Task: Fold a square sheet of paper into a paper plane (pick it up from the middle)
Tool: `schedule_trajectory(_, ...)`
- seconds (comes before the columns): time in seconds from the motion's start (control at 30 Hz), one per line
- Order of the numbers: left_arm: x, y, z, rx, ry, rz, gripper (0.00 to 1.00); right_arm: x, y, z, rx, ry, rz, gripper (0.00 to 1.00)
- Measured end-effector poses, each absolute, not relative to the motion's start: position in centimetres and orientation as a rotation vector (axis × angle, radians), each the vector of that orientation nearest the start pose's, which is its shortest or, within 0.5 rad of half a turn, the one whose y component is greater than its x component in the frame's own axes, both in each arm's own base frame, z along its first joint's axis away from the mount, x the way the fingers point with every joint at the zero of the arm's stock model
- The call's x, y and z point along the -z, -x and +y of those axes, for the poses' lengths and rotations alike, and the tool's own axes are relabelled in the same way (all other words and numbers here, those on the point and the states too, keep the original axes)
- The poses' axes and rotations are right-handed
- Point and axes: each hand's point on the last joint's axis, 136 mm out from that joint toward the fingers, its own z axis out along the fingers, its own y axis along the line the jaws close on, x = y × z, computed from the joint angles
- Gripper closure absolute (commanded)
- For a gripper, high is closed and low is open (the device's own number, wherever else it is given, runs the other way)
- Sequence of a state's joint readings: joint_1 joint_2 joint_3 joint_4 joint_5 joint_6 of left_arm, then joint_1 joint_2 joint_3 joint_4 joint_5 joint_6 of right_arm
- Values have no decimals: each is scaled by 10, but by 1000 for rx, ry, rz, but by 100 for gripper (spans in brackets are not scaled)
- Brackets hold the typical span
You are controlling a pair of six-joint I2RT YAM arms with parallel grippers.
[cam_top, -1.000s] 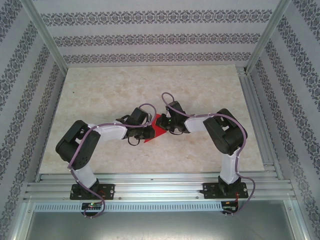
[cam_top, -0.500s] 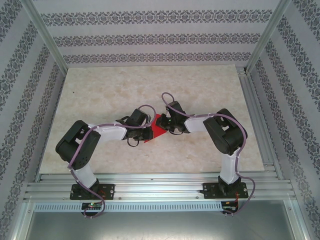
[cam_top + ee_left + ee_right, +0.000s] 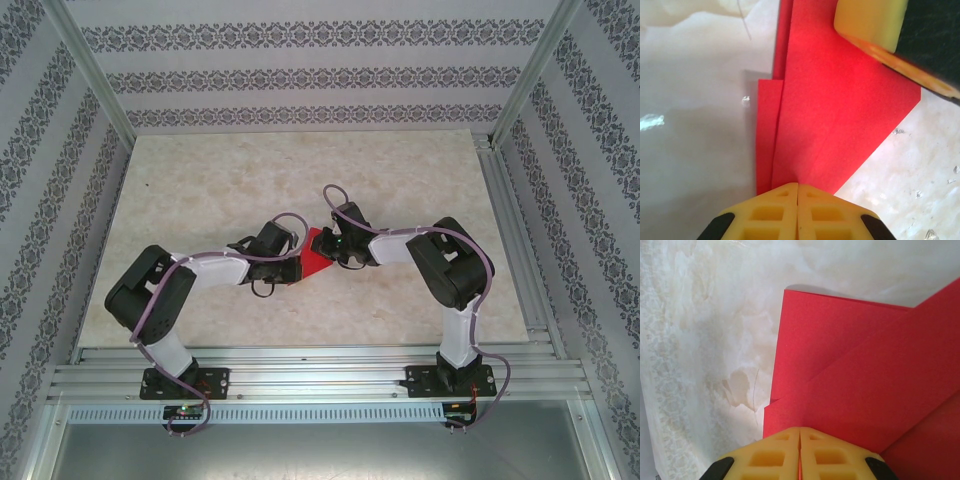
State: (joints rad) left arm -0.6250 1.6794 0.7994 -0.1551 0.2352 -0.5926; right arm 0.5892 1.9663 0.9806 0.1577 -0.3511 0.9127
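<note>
Red folded paper [image 3: 840,115] was held down from two sides. Left hand [image 3: 798,189] pressed along it with shut fingers. Right hand [image 3: 799,432] pressed it down.

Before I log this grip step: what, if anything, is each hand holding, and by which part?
Neither holds anything; both press on the partly folded red paper with shut fingers: the left hand at one edge, the right hand at the opposite edge.
</note>
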Motion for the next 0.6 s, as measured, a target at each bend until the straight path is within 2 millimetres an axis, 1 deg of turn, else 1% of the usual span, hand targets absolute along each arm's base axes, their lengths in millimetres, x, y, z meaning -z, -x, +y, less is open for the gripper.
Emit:
schedule_trajectory(0.17,-20,-271,-241,656,-137,2770,91,-12,-355,308,-1042,-250,2634,91)
schedule_trajectory(0.3,-29,-263,-235,646,-136,2781,89,-12,-355,308,-1042,-250,2634,91)
schedule_trajectory(0.47,-48,-263,-240,707,-138,2742,89,-12,-355,308,-1042,-252,2634,91)
schedule_trajectory(0.6,-48,-264,-245,738,-132,2746,89,-12,-355,308,-1043,-254,2635,91)
